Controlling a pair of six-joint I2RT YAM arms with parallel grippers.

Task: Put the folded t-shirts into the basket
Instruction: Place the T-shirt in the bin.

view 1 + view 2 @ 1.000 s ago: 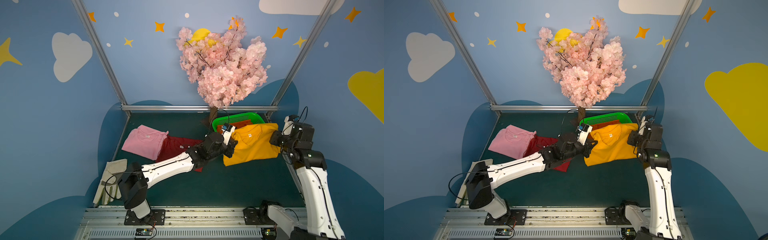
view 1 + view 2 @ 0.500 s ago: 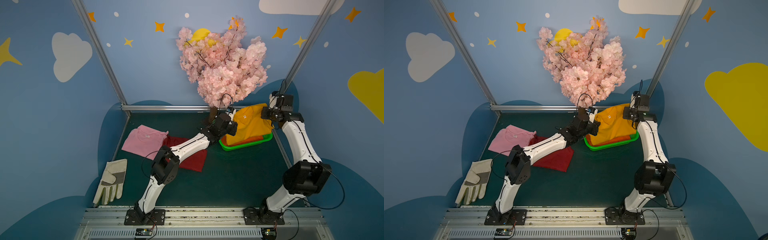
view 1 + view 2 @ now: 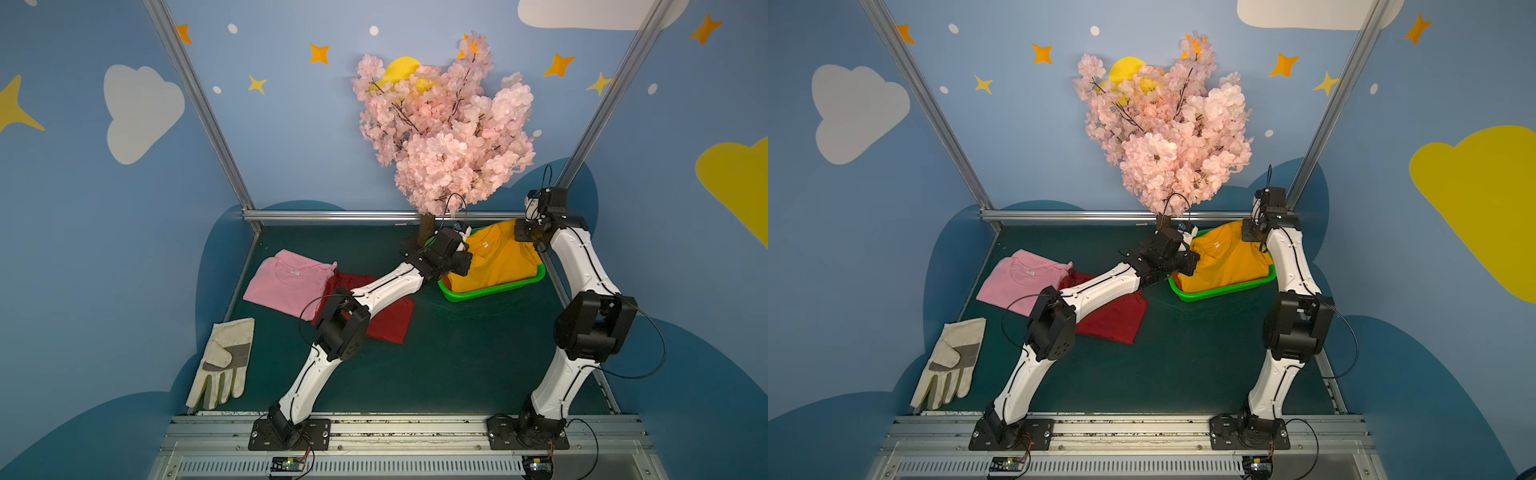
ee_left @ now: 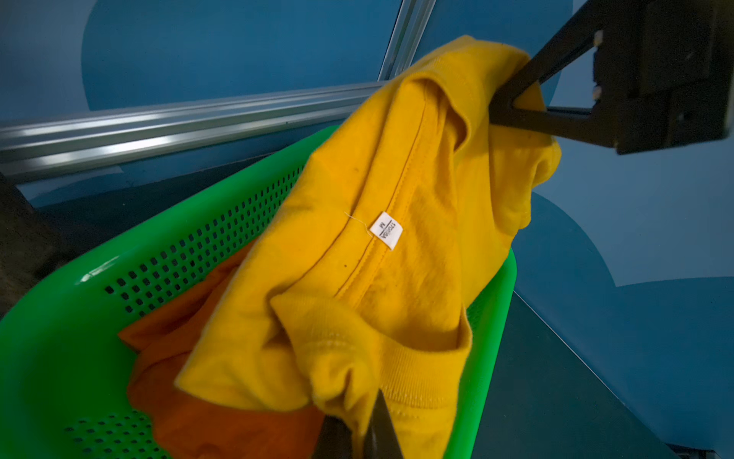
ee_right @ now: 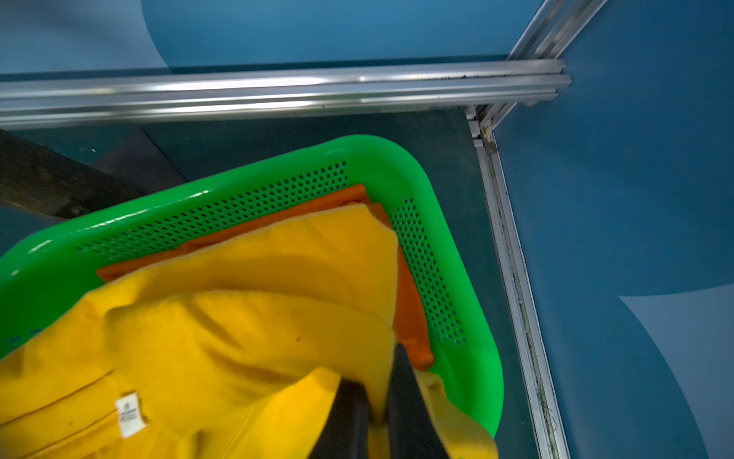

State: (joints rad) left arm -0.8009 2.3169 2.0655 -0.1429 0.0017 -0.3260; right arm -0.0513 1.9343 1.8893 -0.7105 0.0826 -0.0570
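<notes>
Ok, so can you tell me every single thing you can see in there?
mustard yellow t-shirt: one, yellow, hanging into the basket on top of the orange one, held up at two ends
orange t-shirt: one, orange, at the bottom of the basket
pink t-shirt: one, light pink, flat on the table, left side
dark red t-shirt: one, dark red, on the table beside the pink one, partly under the left arm
basket: one, bright green, back right of the table
glove: one, whitish-grey, front left
blossom tree: one, pink, at the back
table: one, dark green
left gripper: one, black, shut on the mustard yellow t-shirt
right gripper: one, black, shut on the mustard yellow t-shirt
</notes>
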